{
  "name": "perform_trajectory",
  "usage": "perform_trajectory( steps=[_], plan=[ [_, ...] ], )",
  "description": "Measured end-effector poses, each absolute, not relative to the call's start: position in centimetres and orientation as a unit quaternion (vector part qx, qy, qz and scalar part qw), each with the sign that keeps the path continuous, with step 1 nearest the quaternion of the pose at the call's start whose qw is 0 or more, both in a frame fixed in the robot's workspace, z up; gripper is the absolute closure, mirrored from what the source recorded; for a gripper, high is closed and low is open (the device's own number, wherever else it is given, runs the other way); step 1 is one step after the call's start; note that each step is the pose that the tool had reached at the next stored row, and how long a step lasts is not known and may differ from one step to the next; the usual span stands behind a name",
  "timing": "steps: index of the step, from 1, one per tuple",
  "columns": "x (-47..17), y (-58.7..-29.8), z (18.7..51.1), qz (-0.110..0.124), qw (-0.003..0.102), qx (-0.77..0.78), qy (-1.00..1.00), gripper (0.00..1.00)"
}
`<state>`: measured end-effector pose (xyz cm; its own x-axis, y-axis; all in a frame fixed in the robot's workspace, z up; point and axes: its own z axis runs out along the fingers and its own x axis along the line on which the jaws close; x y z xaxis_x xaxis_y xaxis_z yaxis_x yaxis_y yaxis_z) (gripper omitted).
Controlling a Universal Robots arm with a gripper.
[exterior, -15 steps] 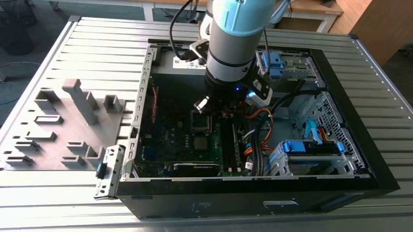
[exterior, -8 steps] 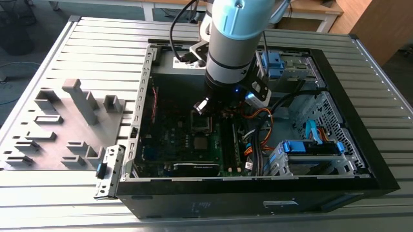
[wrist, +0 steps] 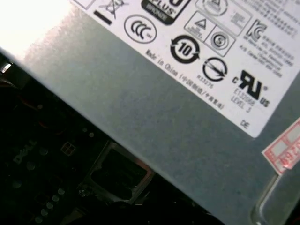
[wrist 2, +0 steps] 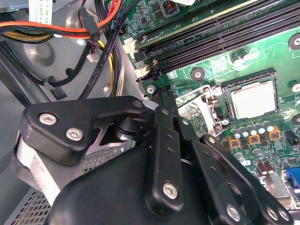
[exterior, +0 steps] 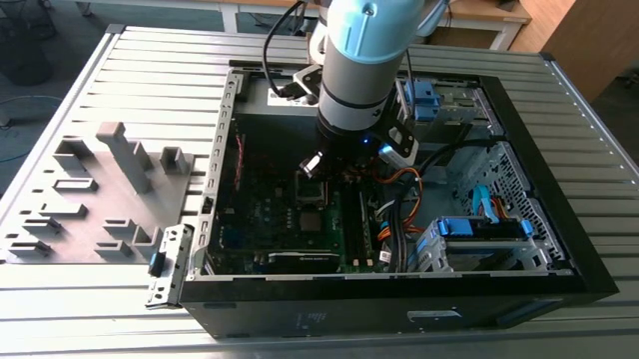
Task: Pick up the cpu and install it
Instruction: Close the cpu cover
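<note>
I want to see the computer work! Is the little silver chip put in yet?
It looks nearly done. The cpu already lies flat in its socket on the green motherboard, so picking it up and placing it seem finished. The claw hangs just above the board beside the socket, apart from the chip. I cannot tell whether the socket is latched shut.

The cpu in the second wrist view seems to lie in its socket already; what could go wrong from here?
1. The cpu lies in the socket with the holding frame apparently not closed over it; if it sits tilted, pressing could perhaps damage it.
2. Loose cables run close beside the arm and might snag when it moves.
</note>
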<state>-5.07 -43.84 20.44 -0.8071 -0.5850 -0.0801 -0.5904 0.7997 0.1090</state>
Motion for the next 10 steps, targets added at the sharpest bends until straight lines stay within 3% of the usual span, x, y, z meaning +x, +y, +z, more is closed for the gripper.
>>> perform_trajectory(
  steps=[10],
  plan=[
    [-5.34,-43.83,20.34,0.064,0.021,-0.310,0.948,0.89]
  ],
)
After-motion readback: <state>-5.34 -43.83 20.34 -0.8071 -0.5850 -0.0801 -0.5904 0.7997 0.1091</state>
